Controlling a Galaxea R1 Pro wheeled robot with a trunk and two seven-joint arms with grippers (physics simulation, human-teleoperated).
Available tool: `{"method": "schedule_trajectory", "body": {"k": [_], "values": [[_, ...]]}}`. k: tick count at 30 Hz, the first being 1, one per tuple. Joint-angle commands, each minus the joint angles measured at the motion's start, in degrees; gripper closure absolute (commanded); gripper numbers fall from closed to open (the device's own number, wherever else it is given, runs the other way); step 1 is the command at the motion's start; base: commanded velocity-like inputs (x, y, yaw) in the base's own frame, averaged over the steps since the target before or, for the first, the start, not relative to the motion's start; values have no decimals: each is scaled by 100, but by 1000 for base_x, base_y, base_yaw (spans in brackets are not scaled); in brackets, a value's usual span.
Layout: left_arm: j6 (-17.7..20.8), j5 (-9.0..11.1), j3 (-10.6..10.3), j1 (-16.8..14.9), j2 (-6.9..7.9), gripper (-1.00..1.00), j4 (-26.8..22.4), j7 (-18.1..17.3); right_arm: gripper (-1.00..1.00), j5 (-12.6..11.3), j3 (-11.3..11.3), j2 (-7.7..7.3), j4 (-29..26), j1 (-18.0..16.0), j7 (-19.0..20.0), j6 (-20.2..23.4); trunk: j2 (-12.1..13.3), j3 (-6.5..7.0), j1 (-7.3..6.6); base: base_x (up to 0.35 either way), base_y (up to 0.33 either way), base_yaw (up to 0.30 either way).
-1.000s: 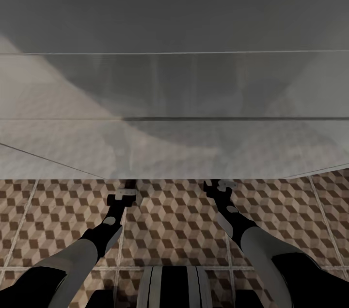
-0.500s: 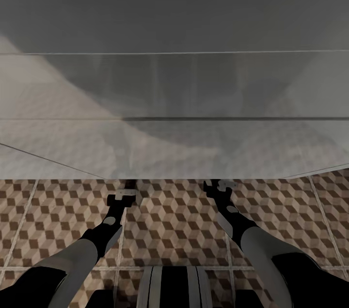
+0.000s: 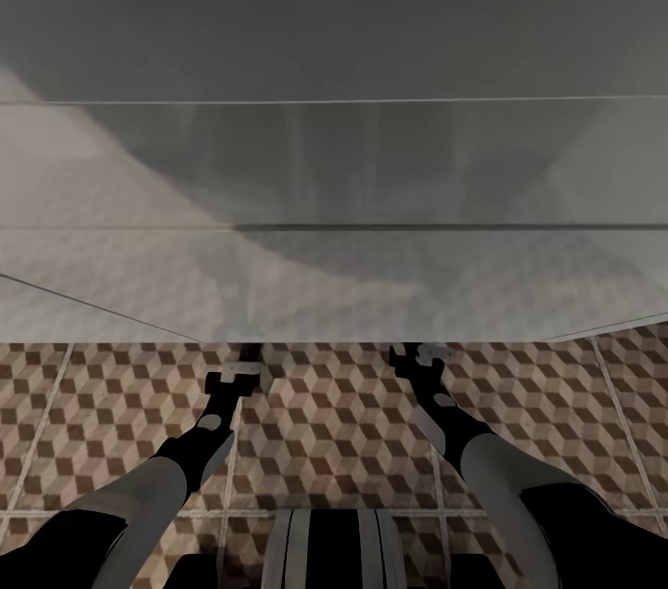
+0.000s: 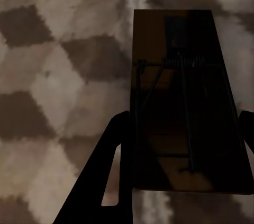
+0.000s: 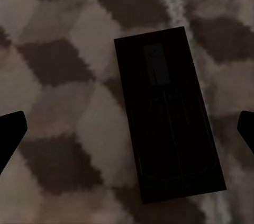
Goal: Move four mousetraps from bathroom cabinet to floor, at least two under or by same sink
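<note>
left hand (image 3: 249, 355) tips — hidden under the sink (image 3: 334, 199)

Your views are dim and soft; both wrist views are blurred, with each mousetrap (image 5: 168, 115) in deep shadow.

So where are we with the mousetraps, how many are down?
One released mousetrap lies flat on the tiled floor, free between the open right gripper's fingers. A held mousetrap looks clamped in the left gripper, low over the tiles. Both grippers are at the foot of a white unit, probably the sink's vanity. Two traps remain unaccounted for.
</note>
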Motion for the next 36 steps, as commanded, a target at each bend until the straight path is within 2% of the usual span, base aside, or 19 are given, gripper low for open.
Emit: {"method": "schedule_trajectory", "body": {"k": [1, 7, 8, 36], "values": [[-10, -32, -42, -3, 1, 100, 7, 61, -100, -49, 50, -1, 5, -3, -28, -18, -1, -3, -1, 0, 0, 0], [-14, -32, -42, -3, 6, 100, 7, 60, -100, -49, 50, -1, 5, -3, -28, -19, -1, -3, -1, 0, 0, 0], [-15, -32, -42, -3, 7, -100, 7, 60, -100, -49, 50, -1, 5, -3, -28, -20, -1, -3, -1, 0, 0, 0], [-20, -40, -42, -3, 10, -100, 5, 60, -100, -49, 50, -2, 5, -3, -28, -23, -1, -3, -1, 0, 0, 0]]}}
